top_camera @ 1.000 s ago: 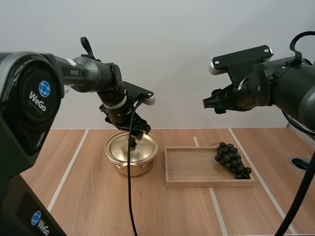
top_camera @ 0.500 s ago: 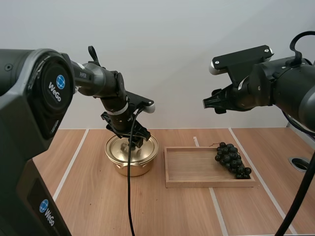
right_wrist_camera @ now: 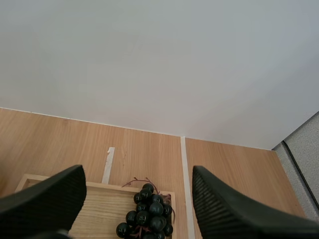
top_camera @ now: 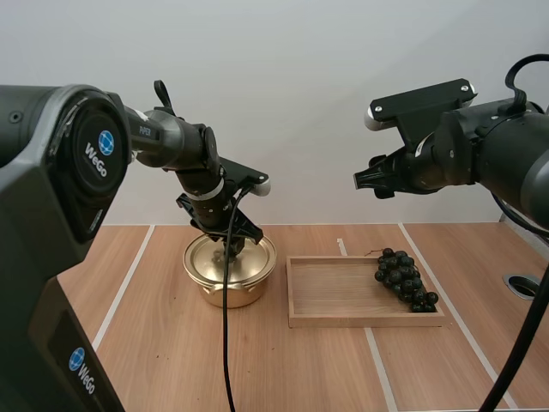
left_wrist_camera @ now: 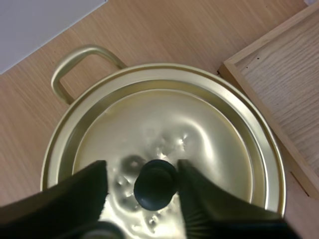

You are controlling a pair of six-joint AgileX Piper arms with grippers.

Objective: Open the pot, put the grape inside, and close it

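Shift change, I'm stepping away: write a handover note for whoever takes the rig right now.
Left gripper: open, fingers either side of the knob of the lid, not yet clamped.
Right gripper: open, high above the table.
Pot: on the table, lid on.
Grapes: at the wooden tray's right end.
Done: nothing yet.
To do: grip knob, lift lid, put grapes in, close.

Pot (top_camera: 229, 276) stands left of tray (top_camera: 330, 296) holding grapes (top_camera: 403, 280).

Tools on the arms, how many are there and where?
2. The left tool sits open around the black knob on the pot lid. The right tool hangs open, high above the tray holding the grapes.
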